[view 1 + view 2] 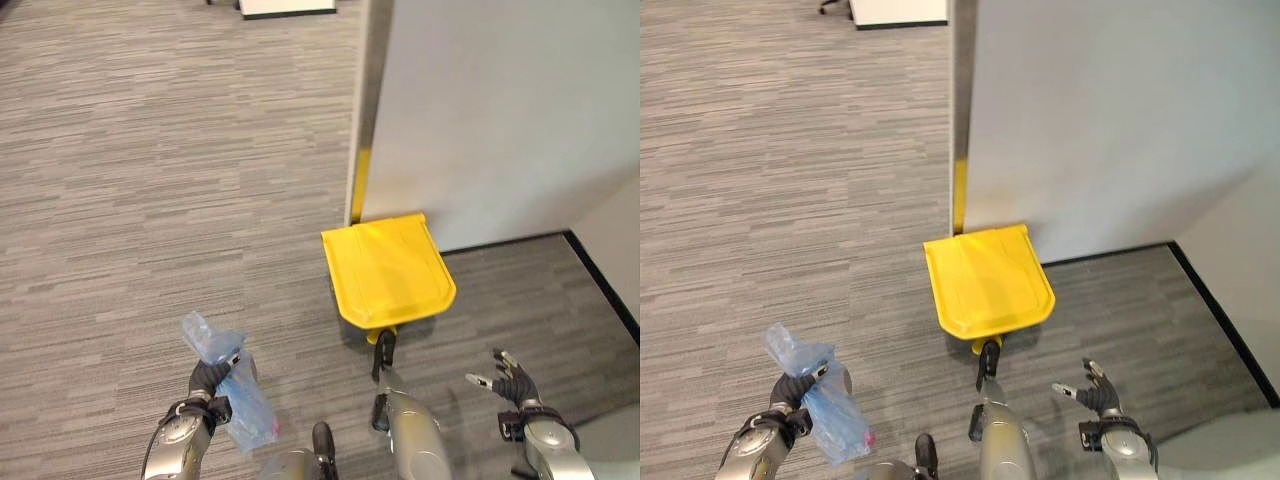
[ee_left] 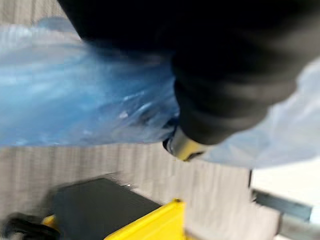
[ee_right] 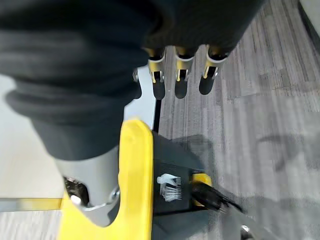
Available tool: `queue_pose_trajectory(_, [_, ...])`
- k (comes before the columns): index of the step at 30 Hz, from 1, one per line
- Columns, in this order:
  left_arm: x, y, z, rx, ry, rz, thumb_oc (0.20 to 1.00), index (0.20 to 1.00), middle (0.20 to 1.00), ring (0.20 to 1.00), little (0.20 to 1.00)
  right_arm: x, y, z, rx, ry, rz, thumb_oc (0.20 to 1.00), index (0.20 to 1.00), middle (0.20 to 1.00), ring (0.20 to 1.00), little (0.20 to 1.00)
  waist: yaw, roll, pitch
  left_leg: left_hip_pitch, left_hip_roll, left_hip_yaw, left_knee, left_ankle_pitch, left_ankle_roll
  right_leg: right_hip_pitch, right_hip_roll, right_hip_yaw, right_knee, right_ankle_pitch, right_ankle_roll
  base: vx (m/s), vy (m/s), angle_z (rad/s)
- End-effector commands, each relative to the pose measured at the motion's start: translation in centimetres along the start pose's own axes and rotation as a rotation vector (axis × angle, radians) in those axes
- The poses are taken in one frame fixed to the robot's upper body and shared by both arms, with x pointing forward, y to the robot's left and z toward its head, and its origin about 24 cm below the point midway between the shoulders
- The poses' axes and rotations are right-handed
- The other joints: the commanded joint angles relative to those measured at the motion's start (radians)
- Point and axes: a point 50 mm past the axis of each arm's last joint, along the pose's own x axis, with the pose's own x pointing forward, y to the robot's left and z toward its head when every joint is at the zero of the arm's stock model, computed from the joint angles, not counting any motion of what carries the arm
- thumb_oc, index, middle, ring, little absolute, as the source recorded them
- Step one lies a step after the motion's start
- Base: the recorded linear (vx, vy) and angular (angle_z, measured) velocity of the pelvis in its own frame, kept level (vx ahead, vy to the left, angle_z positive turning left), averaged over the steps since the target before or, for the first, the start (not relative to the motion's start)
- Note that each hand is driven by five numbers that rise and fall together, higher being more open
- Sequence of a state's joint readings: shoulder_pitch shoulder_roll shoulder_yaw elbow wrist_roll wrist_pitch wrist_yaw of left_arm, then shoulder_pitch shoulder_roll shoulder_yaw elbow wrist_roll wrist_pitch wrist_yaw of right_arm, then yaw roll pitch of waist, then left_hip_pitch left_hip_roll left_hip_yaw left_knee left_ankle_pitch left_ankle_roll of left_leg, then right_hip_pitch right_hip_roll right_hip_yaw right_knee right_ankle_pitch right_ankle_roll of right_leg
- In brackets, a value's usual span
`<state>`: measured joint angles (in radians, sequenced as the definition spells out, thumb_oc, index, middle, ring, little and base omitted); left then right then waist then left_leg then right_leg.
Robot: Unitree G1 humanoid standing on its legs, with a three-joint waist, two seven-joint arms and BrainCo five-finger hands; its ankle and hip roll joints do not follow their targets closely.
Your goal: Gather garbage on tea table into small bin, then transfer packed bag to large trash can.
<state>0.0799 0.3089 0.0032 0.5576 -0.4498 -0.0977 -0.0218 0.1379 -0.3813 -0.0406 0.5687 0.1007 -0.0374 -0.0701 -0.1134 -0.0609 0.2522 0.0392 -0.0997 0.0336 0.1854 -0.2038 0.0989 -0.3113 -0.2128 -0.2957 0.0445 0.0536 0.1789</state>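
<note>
Blue thin plastic bag (image 1: 228, 385) bunched in left hand (image 1: 208, 378), fingers curled round neck, at 7 o'clock of yellow-lidded trash can (image 1: 388, 268). Looks light, soft, slippery; hold the neck. Right hand (image 1: 512, 382) empty, fingers spread.

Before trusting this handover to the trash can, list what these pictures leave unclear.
- Blue bag contents: blurred in the left wrist view, too small in eye views.
- Left hand fingers: buried in bag plastic.
- Yellow-lidded trash can interior: lid shut.
- Right hand: open, empty.
</note>
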Motion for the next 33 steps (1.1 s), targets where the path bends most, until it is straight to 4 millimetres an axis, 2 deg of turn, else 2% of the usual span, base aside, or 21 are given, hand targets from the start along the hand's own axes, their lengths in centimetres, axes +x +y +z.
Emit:
queue_pose_trajectory(1, [-0.6,1.9,1.9,0.095,-0.098,0.023,0.200,0.200,0.200,0.200,0.200,0.6,-2.4,1.9,-0.004,-0.078,-0.068,1.000,1.000,1.000,1.000,1.000,-0.023,-0.015,-0.069,0.141,0.066,0.003,0.094,-0.195,-0.119,-0.030,0.012,0.060,-0.031,0.109,0.006,0.37,-0.247,0.47])
queue_pose_trajectory(2, [-0.6,2.2,2.2,0.094,-0.105,0.028,0.200,0.200,0.200,0.200,0.200,0.7,-2.3,2.2,-0.004,-0.094,-0.060,1.000,1.000,1.000,1.000,1.000,-0.025,-0.028,-0.066,0.145,0.095,0.025,0.130,-0.183,-0.138,-0.026,-0.001,0.071,-0.019,0.155,0.008,0.22,-0.226,0.38])
queue_pose_trajectory(3, [-0.6,2.1,2.2,0.100,-0.101,0.014,0.200,0.200,0.200,0.200,0.200,0.7,-2.4,2.3,-0.025,-0.092,-0.054,1.000,1.000,1.000,1.000,1.000,-0.023,-0.034,-0.084,0.147,0.133,0.044,0.141,-0.199,-0.157,0.000,0.004,0.053,-0.046,0.130,0.000,0.35,-0.346,0.23])
queue_pose_trajectory(5, [-0.6,2.2,2.1,0.077,-0.098,0.027,0.200,0.200,0.200,0.200,0.200,0.5,-2.2,2.5,0.031,-0.105,-0.060,1.000,1.000,1.000,1.000,1.000,-0.037,-0.035,-0.097,0.152,0.173,0.041,0.168,-0.156,-0.172,0.001,0.047,0.099,-0.005,0.127,-0.002,0.31,-0.232,0.19])
queue_pose_trajectory(7, [-0.8,1.3,1.0,0.052,-0.075,0.014,0.200,0.200,0.200,0.200,0.200,0.3,-2.8,2.5,0.162,-0.127,-0.136,1.000,1.000,1.000,1.000,1.000,-0.075,0.008,-0.115,0.190,0.193,0.018,0.083,-0.157,-0.163,-0.021,0.086,0.124,0.001,0.125,-0.009,0.23,-0.013,0.02])
queue_pose_trajectory(8, [-0.8,1.3,1.0,0.052,-0.075,0.014,0.200,0.200,0.200,0.200,0.200,0.3,-2.8,2.5,0.162,-0.126,-0.136,1.000,1.000,1.000,1.000,1.000,-0.075,0.008,-0.117,0.191,0.193,0.019,0.079,-0.155,-0.163,-0.022,0.086,0.124,0.001,0.125,-0.009,0.15,0.100,0.02])
queue_pose_trajectory(9, [-0.7,0.8,1.0,0.036,-0.079,-0.004,0.200,0.200,0.200,0.200,0.200,0.4,-2.7,2.4,0.198,-0.129,-0.147,1.000,1.000,1.000,1.000,1.000,-0.090,0.033,-0.126,0.183,0.193,0.015,0.035,-0.143,-0.161,-0.053,0.098,0.144,-0.012,0.139,-0.008,0.03,0.072,0.00])
queue_pose_trajectory(11, [-0.7,0.7,1.0,0.036,-0.080,-0.004,0.200,0.200,0.200,0.200,0.200,0.4,-2.7,2.5,0.198,-0.129,-0.147,1.000,1.000,1.000,1.000,1.000,-0.089,0.033,-0.129,0.180,0.193,0.015,0.034,-0.142,-0.161,-0.056,0.099,0.145,-0.012,0.139,-0.008,-0.01,0.066,-0.05])
queue_pose_trajectory(17, [-0.4,-0.4,1.3,0.062,-0.092,-0.066,0.200,0.200,0.200,0.200,0.200,1.4,1.9,4.4,0.161,-0.158,0.081,1.000,1.000,1.000,1.000,1.000,-0.050,0.035,-0.134,0.169,0.179,0.029,-0.047,-0.151,-0.156,-0.097,0.103,0.175,-0.062,0.167,-0.002,-0.01,0.043,-0.08])
queue_pose_trajectory(19, [0.0,-1.2,1.6,0.074,-0.101,-0.100,0.200,0.200,0.200,0.200,0.200,2.0,4.3,6.9,0.122,-0.227,0.187,1.000,1.000,1.000,1.000,1.000,-0.021,0.036,-0.133,0.165,0.182,0.024,-0.052,-0.160,-0.158,-0.107,0.097,0.172,-0.064,0.170,-0.002,0.02,0.014,-0.04])
queue_pose_trajectory(20, [0.0,-1.2,1.6,0.074,-0.101,-0.099,0.200,0.200,0.200,0.200,0.200,2.0,4.4,7.0,0.123,-0.227,0.187,1.000,1.000,1.000,1.000,1.000,-0.023,0.031,-0.134,0.163,0.177,0.022,-0.054,-0.155,-0.157,-0.109,0.092,0.173,-0.065,0.171,-0.001,0.00,0.000,0.00])
queue_pose_trajectory(21, [0.1,-1.4,1.7,0.081,-0.102,-0.112,0.200,0.200,0.200,0.200,0.200,2.2,4.9,8.4,0.109,-0.273,0.210,1.000,1.000,1.000,1.000,1.000,-0.011,0.028,-0.135,0.162,0.175,0.016,-0.057,-0.157,-0.157,-0.111,0.086,0.172,-0.066,0.172,-0.002,0.01,-0.015,0.06])
queue_pose_trajectory(22, [0.3,-1.9,2.0,0.093,-0.116,-0.135,0.200,0.200,0.200,0.200,0.200,2.6,5.4,11.4,0.098,-0.359,0.228,1.000,1.000,1.000,1.000,1.000,0.009,0.028,-0.131,0.156,0.175,0.008,-0.056,-0.159,-0.156,-0.114,0.079,0.167,-0.065,0.173,-0.001,0.02,-0.013,0.16])
queue_pose_trajectory(23, [0.3,-1.9,2.0,0.093,-0.116,-0.135,0.200,0.200,0.200,0.200,0.200,2.6,5.4,11.4,0.098,-0.360,0.228,1.000,1.000,1.000,1.000,1.000,0.008,0.028,-0.130,0.156,0.175,0.008,-0.055,-0.159,-0.156,-0.114,0.079,0.167,-0.065,0.173,-0.001,0.02,-0.015,0.28])
queue_pose_trajectory(25, [0.5,-2.6,2.9,0.114,-0.150,-0.172,0.200,0.200,0.200,0.200,0.200,3.1,5.8,16.2,0.077,-0.490,0.232,1.000,1.000,1.000,1.000,1.000,0.038,0.023,-0.123,0.151,0.176,-0.001,-0.063,-0.158,-0.158,-0.123,0.064,0.153,-0.061,0.174,-0.001,-0.01,-0.024,0.40])
queue_pose_trajectory(27, [0.6,-3.2,3.7,0.130,-0.183,-0.207,0.200,0.200,0.200,0.200,0.200,3.2,6.2,19.2,0.072,-0.558,0.237,1.000,1.000,1.000,1.000,1.000,0.060,0.017,-0.108,0.144,0.178,-0.006,-0.067,-0.154,-0.161,-0.129,0.056,0.142,-0.054,0.173,-0.001,-0.03,-0.029,0.22])
queue_pose_trajectory(28, [0.6,-3.2,3.7,0.130,-0.183,-0.207,0.200,0.200,0.200,0.200,0.200,3.2,6.2,19.2,0.072,-0.558,0.237,1.000,1.000,1.000,1.000,1.000,0.060,0.017,-0.108,0.144,0.178,-0.006,-0.067,-0.154,-0.161,-0.129,0.056,0.142,-0.054,0.173,-0.001,-0.09,-0.046,0.18])
queue_pose_trajectory(29, [0.9,-4.7,5.3,0.149,-0.240,-0.277,0.200,0.200,0.200,0.200,0.200,3.4,5.9,23.3,-0.017,-0.639,0.217,1.000,1.000,1.000,1.000,1.000,0.085,0.007,-0.078,0.137,0.178,-0.015,-0.079,-0.152,-0.163,-0.151,0.039,0.122,-0.043,0.173,0.002,-0.07,-0.036,0.26])
queue_pose_trajectory(30, [0.9,-4.7,5.3,0.149,-0.240,-0.277,0.200,0.200,0.200,0.200,0.200,3.4,5.9,23.3,-0.017,-0.639,0.217,1.000,1.000,1.000,1.000,1.000,0.085,0.007,-0.078,0.137,0.178,-0.015,-0.079,-0.152,-0.163,-0.151,0.039,0.122,-0.043,0.173,0.002,-0.14,-0.059,0.17])
queue_pose_trajectory(31, [1.2,-5.7,6.7,0.165,-0.288,-0.320,0.200,0.200,0.200,0.200,0.200,3.6,4.8,25.9,-0.081,-0.679,0.168,1.000,1.000,1.000,1.000,1.000,0.098,-0.001,-0.058,0.130,0.179,-0.021,-0.091,-0.145,-0.163,-0.163,0.034,0.114,-0.039,0.178,0.004,-0.09,-0.029,0.13])
queue_pose_trajectory(33, [1.3,-7.1,8.3,0.170,-0.346,-0.376,0.200,0.200,0.200,0.200,0.200,3.7,3.6,28.0,-0.092,-0.698,0.134,1.000,1.000,1.000,1.000,1.000,0.103,-0.004,-0.043,0.123,0.182,-0.020,-0.100,-0.137,-0.165,-0.182,0.029,0.109,-0.030,0.183,0.004,-0.09,-0.026,0.17])
